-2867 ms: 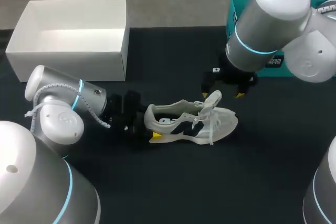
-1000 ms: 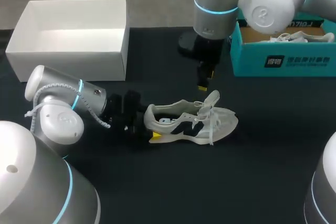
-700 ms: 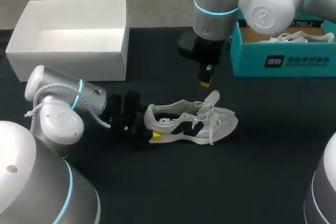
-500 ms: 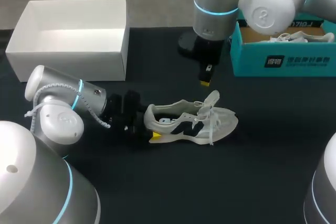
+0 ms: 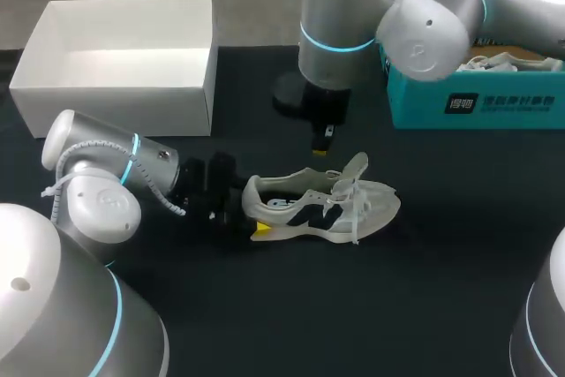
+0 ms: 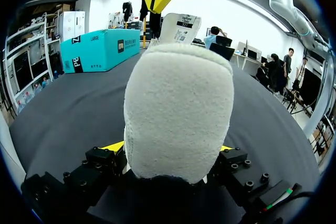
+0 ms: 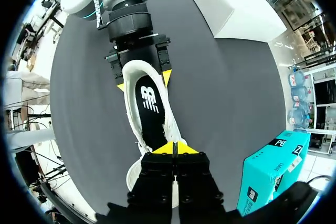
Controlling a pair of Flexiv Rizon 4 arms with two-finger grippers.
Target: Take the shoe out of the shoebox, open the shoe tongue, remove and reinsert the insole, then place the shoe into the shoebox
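One white shoe (image 5: 318, 205), black insole (image 7: 150, 114), upright | left gripper (image 7: 144, 81) clamps heel | right gripper (image 7: 173, 148) pinched closed above

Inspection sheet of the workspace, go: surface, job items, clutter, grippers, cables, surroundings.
Surface: black table under everything.
Job's things: white shoe upright mid-table, tongue raised, black insole inside; teal shoebox far right, open.
Clutter: open white box far left.
Grippers: left gripper shut on the shoe's heel; right gripper shut, holding nothing, above the shoe's opening.
Cables: pale coiled cable on the left arm.
Surroundings: lab with shelves, desks, people and water bottles.
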